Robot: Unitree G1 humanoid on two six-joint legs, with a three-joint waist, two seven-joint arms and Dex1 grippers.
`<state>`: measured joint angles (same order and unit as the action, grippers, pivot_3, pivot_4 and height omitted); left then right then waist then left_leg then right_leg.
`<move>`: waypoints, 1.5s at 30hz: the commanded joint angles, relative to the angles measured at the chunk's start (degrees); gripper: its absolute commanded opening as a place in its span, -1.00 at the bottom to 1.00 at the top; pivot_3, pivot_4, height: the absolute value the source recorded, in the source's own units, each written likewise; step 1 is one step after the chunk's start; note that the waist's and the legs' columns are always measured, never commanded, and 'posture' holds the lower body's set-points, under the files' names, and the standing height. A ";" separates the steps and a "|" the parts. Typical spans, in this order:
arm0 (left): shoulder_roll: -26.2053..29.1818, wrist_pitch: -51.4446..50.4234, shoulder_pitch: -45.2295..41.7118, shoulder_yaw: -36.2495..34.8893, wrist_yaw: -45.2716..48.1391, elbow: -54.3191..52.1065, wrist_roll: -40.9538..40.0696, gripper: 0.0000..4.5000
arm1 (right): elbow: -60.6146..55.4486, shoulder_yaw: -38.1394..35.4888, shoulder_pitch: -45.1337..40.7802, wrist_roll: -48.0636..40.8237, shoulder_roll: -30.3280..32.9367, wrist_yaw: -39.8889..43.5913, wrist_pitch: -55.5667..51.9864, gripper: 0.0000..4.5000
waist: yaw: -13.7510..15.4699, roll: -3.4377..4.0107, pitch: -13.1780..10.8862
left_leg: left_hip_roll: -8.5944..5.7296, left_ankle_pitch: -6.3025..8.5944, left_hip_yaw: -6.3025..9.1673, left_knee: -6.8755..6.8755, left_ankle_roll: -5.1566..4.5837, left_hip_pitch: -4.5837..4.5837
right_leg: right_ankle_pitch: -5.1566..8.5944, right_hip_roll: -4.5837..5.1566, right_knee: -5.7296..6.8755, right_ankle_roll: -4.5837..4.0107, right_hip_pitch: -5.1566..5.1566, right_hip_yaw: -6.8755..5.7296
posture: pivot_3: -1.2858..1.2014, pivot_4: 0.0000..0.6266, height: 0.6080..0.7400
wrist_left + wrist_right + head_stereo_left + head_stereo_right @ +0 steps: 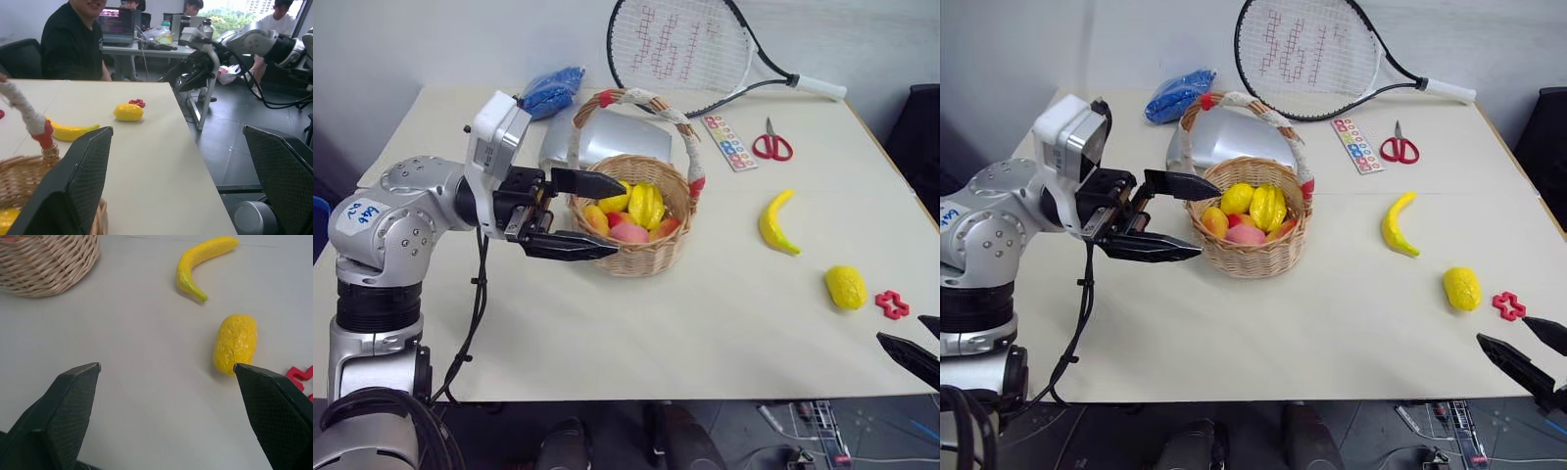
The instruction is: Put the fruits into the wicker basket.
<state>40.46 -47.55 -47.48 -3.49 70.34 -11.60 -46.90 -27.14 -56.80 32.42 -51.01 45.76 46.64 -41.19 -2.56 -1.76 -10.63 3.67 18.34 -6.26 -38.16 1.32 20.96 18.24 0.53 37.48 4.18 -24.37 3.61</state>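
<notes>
Lemon [235,343] just ahead of right end effector [168,369] (spread, empty)

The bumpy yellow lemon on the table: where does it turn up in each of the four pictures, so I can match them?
Left eye view: the lemon lies low on the right, near the table's edge.
Right eye view: lemon again low on the right.
Left wrist view: lemon at upper middle, on the table.
Right wrist view: lemon at right of centre, by the right claw.
Shared landmark: the flat red cross-shaped piece beside it.
</notes>
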 commanded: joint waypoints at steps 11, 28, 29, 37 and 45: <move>0.62 0.51 5.29 -1.66 -7.95 -11.79 -1.55 0.99 | 28.29 29.19 -34.85 21.66 4.90 -10.84 5.48 1.00 | -0.31 0.05 -0.02 | 0.00 -0.11 0.03 -0.04 0.11 0.08 | 0.02 0.02 0.12 -0.03 -0.16 0.01 | 0.03 -0.52 1.00; 2.96 1.27 5.53 -3.52 -12.88 -9.85 -0.73 1.00 | 18.70 29.86 -35.31 14.34 -0.22 -3.30 4.13 -0.17 | -0.24 0.14 -0.01 | 0.03 -0.15 -0.01 -0.09 0.16 0.06 | 0.02 0.00 0.25 -0.02 -0.18 0.01 | 0.03 -0.52 1.00; 3.76 1.28 6.51 -4.37 -12.89 -9.44 -0.61 1.00 | 12.66 31.49 -34.44 10.51 0.40 -0.72 1.78 -0.17 | -0.36 0.14 -0.01 | 0.04 -0.15 0.00 -0.07 0.17 0.06 | 0.02 -0.01 0.26 -0.02 -0.18 0.00 | 0.03 -0.52 1.00; 9.45 0.54 11.60 -9.89 -13.41 -9.54 -1.54 1.00 | -1.90 54.13 -58.84 4.69 -7.48 -6.54 -8.71 -0.17 | -1.79 0.04 -0.04 | 0.10 -0.21 0.09 -0.05 0.30 -0.04 | 0.02 0.00 0.37 -0.08 -0.16 -0.07 | 0.03 -0.52 1.00; 10.06 0.13 10.36 -10.39 -15.94 -10.61 -2.32 1.00 | 15.92 66.08 -78.13 21.96 -24.76 -18.70 -0.80 -0.17 | -0.83 -0.02 -0.01 | 0.05 -0.15 -0.04 -0.10 0.21 0.71 | 0.08 0.16 0.43 -0.19 -1.00 -0.11 | 0.03 -0.52 1.00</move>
<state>50.08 -47.56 -35.90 -12.50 55.07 -20.21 -48.07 -13.18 8.98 -45.08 -32.63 21.40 29.93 -45.43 -3.40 -1.78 -10.63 3.70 18.19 -6.33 -38.28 1.52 21.72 18.32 0.73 37.98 4.00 -25.47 3.51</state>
